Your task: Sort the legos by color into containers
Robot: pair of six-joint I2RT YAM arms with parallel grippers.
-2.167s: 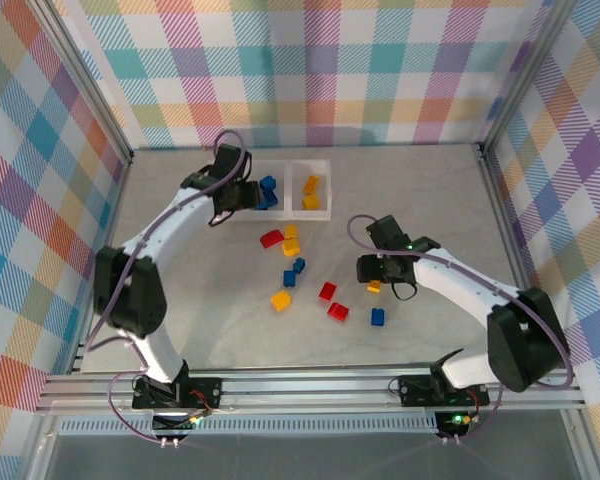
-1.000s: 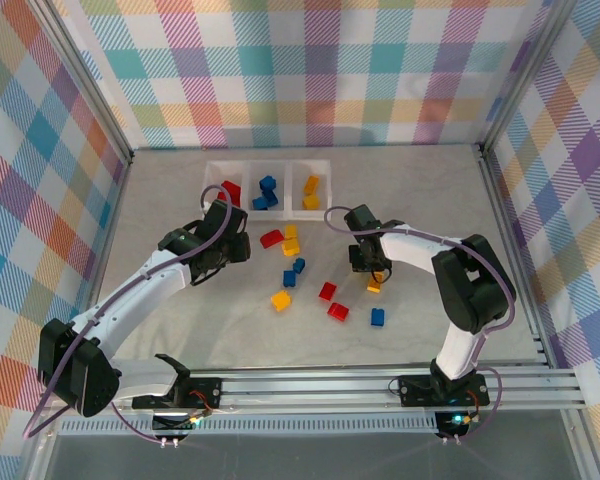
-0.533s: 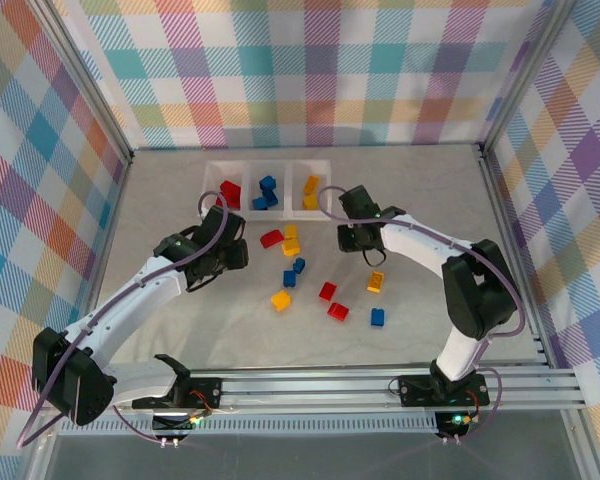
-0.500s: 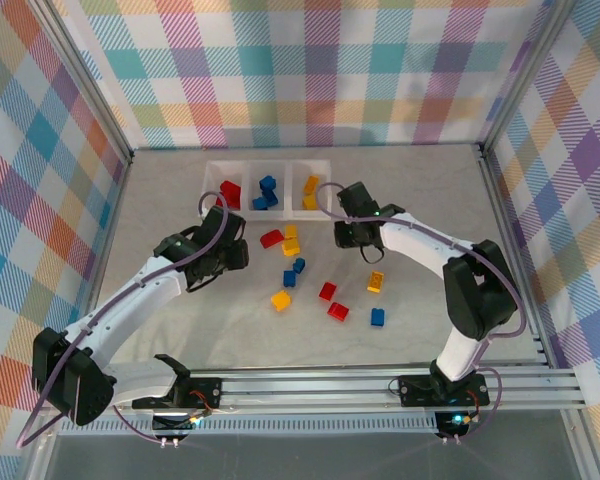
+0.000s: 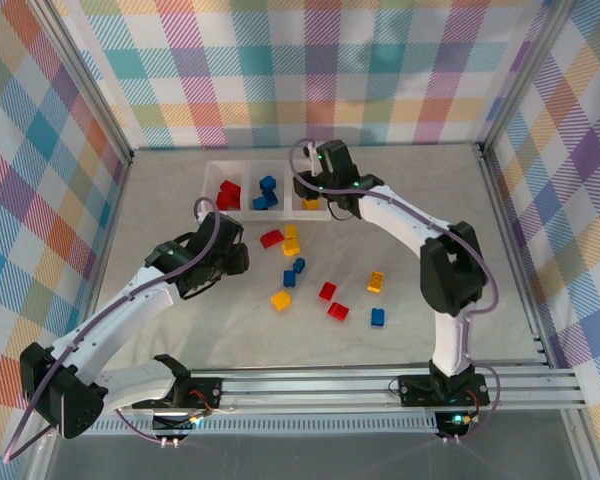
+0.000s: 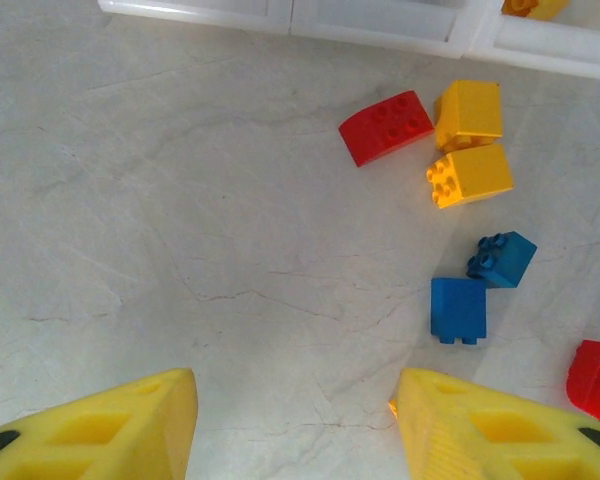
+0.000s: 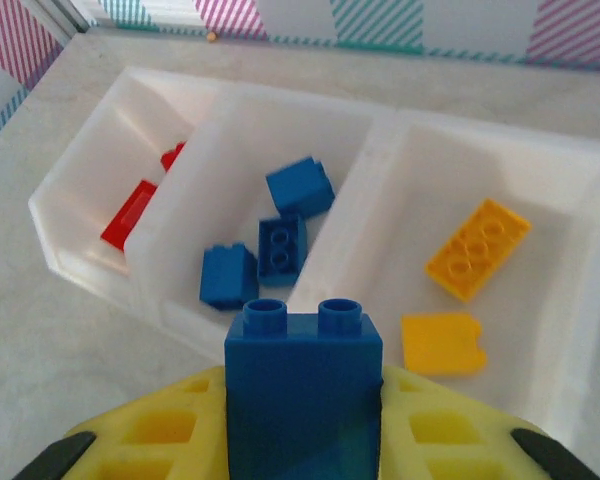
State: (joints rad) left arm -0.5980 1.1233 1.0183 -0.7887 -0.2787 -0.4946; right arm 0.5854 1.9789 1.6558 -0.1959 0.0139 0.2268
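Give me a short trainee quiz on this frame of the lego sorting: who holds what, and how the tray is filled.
1. True or false: the right gripper is shut on a blue lego brick.
2. Which compartment of the tray holds the other blue bricks? A) left B) middle C) right
3. Are the fingers of the left gripper open or shut?

Key: 1 true; 2 B; 3 open, with nothing between them.

Plaid walls (image 5: 380,60), grey marbled tabletop (image 5: 280,340), aluminium frame (image 5: 310,385)
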